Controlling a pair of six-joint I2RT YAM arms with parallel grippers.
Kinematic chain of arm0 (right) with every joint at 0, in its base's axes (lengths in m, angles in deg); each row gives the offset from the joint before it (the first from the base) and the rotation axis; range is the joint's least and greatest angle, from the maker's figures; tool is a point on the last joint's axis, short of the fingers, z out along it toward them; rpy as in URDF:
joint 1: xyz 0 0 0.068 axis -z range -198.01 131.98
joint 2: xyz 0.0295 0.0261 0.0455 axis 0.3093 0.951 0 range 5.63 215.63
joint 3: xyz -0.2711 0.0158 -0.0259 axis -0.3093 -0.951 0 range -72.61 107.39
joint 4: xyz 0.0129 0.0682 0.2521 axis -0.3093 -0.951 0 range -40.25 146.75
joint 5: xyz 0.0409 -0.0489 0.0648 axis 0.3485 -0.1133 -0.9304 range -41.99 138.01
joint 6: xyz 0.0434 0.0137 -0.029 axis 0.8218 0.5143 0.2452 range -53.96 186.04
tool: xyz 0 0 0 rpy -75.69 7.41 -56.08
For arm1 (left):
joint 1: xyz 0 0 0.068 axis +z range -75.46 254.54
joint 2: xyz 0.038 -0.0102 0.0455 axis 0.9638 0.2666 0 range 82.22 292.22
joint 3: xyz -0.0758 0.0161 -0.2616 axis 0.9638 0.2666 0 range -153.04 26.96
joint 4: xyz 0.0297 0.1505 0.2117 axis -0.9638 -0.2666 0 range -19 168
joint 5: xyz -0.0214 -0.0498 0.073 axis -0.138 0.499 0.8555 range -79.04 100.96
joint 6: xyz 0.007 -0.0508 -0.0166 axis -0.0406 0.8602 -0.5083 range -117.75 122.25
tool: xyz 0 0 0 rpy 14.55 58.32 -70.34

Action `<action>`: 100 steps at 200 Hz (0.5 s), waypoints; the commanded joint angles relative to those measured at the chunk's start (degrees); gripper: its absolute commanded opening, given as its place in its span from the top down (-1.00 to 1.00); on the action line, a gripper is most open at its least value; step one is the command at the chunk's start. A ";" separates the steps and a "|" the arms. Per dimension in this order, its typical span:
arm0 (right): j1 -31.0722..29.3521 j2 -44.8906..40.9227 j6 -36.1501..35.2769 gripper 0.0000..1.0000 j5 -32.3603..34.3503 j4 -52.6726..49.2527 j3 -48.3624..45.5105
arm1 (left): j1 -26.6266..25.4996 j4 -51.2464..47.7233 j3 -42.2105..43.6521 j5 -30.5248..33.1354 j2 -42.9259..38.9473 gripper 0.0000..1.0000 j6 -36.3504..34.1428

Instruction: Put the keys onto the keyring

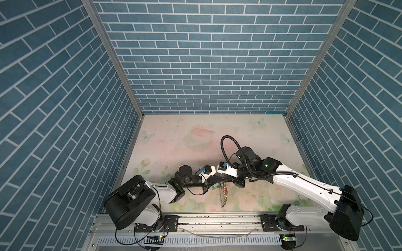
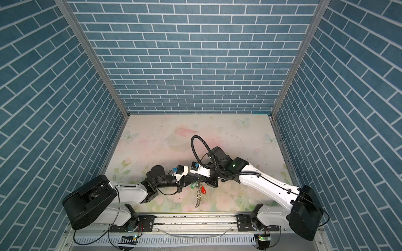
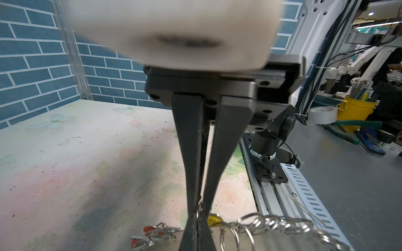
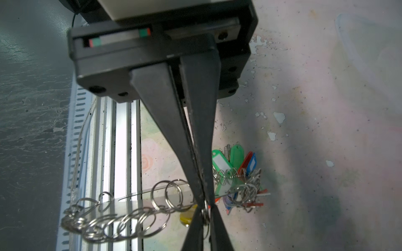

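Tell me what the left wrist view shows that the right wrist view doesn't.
Only left wrist: the brick wall, a yellow bucket and a tape roll. Only right wrist: green tags and a blue tag. Both: the keyring, the yellow tag, red tags, and the left tool and right tool tip to tip.
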 commanded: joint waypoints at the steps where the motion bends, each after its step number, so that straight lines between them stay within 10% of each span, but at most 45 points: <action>1: 0.45 -4.34 -0.47 0.63 1.46 4.36 -2.66 | -0.18 5.31 0.28 1.47 0.40 1.00 0.86; 100: 1.13 -12.11 7.75 0.64 2.32 18.02 -14.75 | -0.18 14.54 1.69 2.01 3.27 1.00 3.36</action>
